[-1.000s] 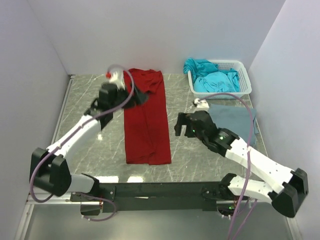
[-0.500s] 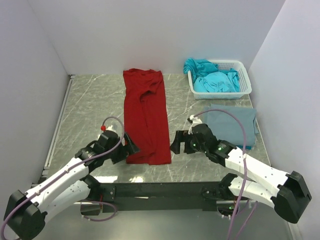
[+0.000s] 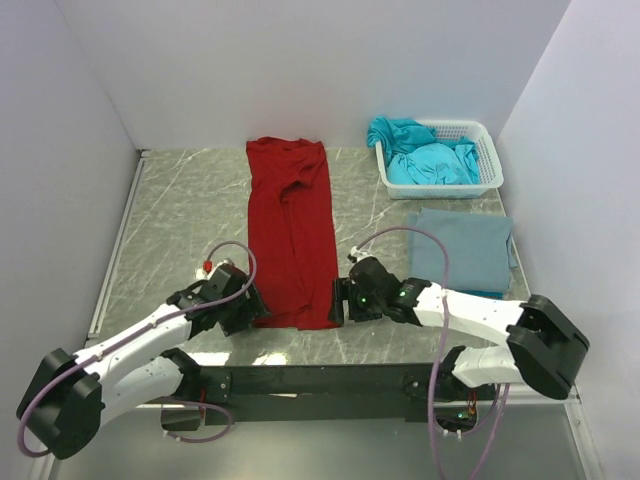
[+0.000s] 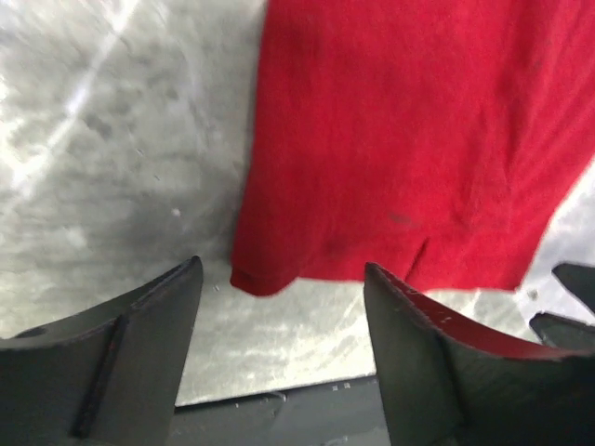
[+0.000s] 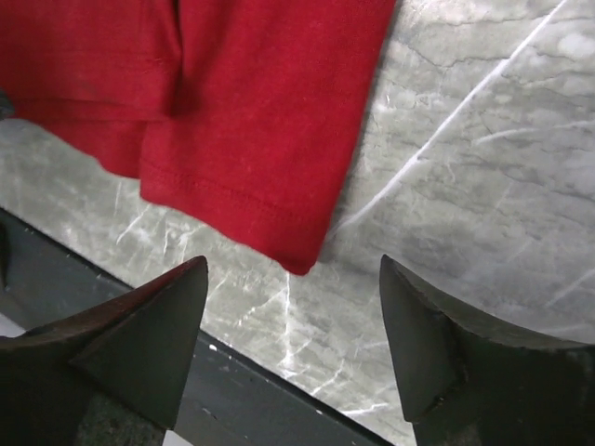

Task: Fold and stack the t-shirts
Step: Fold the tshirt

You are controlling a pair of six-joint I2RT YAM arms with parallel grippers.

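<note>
The dark red t-shirt [image 3: 292, 235] lies flat on the desk [image 3: 180, 220] as a long narrow strip doubled lengthwise. It runs from the upper centre of the overhead frame, where the collar end sits, down to the lower centre, where the hem ends. In both wrist views the hem shows overlapping layers with a dark crease between them.

The left pincer [image 3: 250, 305] sits low at the strip's lower-left corner. In its own view it is spread wide and grips nothing, with the rounded hem corner lying in the gap, just left of the frame's centre. The right pincer [image 3: 338, 300] sits low at the lower-right corner. It is likewise spread and empty, with the pointed hem corner between its two sides, near the middle of its view. Whether either touches the cloth cannot be told.

To the right of the strip, well apart from it, the grey-blue t-shirt [image 3: 465, 250] lies folded into a flat rectangle at mid-right. Above it, in the upper right, a white lattice basket [image 3: 487, 150] holds crumpled turquoise t-shirts [image 3: 425, 155], one spilling over its left rim.
</note>
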